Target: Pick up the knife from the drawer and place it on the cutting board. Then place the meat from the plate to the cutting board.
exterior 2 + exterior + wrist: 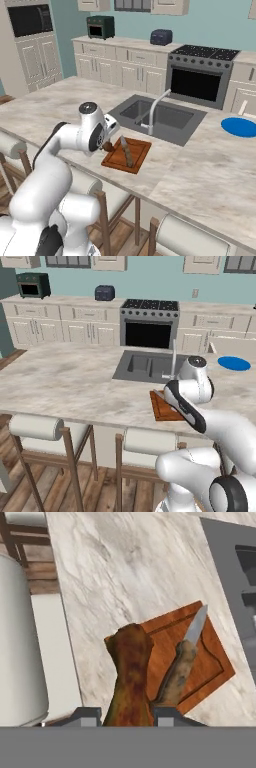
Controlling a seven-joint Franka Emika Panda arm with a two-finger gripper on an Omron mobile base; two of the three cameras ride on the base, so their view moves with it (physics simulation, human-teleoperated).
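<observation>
the white arm rises from the base, bends at a dark-jointed elbow and reaches forward and low over the near edge of the desk [200, 170]. its last links fold downward, so the wrist hangs just above the desk surface. in the right base view the tool [106, 145] sits at the end of the wrist, pointing down and slightly forward. in the hand view the tool [128, 716] shows its two dark fingertips [86, 716] at the bottom, drawn close together and clamped on the meat [129, 677], which stands between them.
</observation>
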